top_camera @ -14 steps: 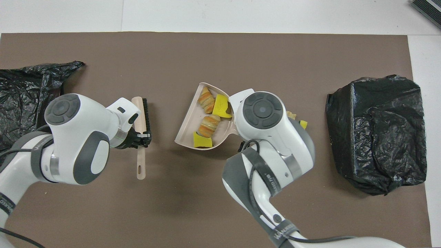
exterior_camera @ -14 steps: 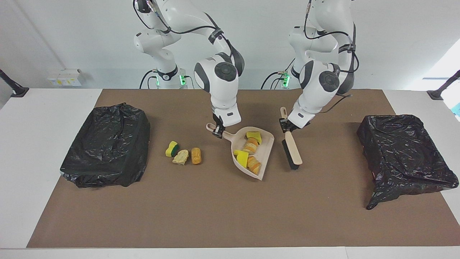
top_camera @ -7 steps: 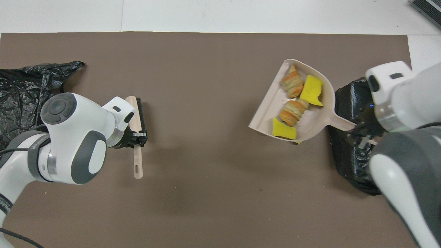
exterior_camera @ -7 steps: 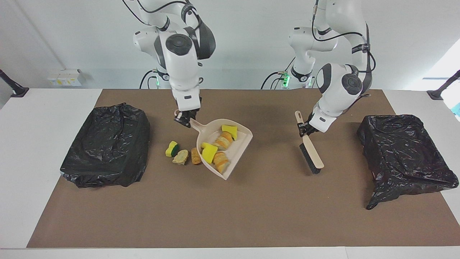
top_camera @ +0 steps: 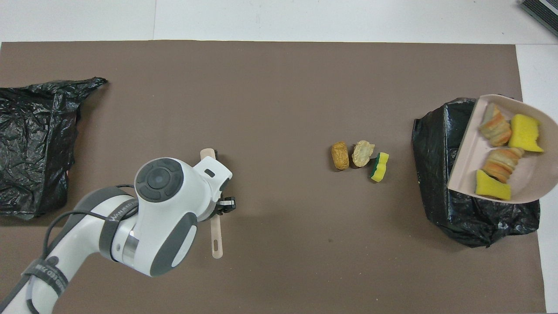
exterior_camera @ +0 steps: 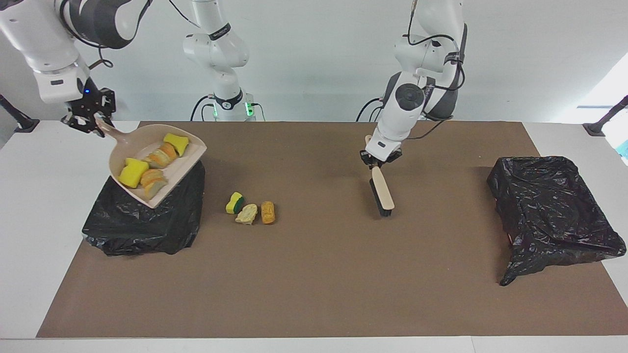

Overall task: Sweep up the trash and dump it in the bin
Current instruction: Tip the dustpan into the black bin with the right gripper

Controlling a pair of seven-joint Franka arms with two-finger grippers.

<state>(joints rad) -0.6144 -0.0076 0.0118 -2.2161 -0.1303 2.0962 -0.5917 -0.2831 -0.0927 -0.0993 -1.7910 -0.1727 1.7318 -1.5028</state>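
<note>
I have the right pincer (exterior_camera: 90,123) clamped on the handle of the dustpan (exterior_camera: 156,164), holding it in the air over the black-bagged bin (exterior_camera: 147,215) at the right arm's end of the tabletop (exterior_camera: 314,274). Four pieces of trash (exterior_camera: 149,169) ride in the pan — two yellow sponge bits and two bread-like chunks. The pan's long axis runs from the handle, out past the bin toward the tabletop's edge, down to its open lip, which sits over the bin; as I judge it, the dump turns on tipping that lip lower so the load slides off into the bag, not onto the brown mat.

Three more scraps (exterior_camera: 250,211) lie on the tabletop beside the bin, toward the middle — a green-backed sponge piece, a pale chunk, an orange one.

My left pincer (exterior_camera: 379,162) grips the brush (exterior_camera: 381,192) by its handle near the middle of the tabletop, bristle end hanging down toward the mat. A second bagged bin (exterior_camera: 552,211) sits at the left arm's end.
</note>
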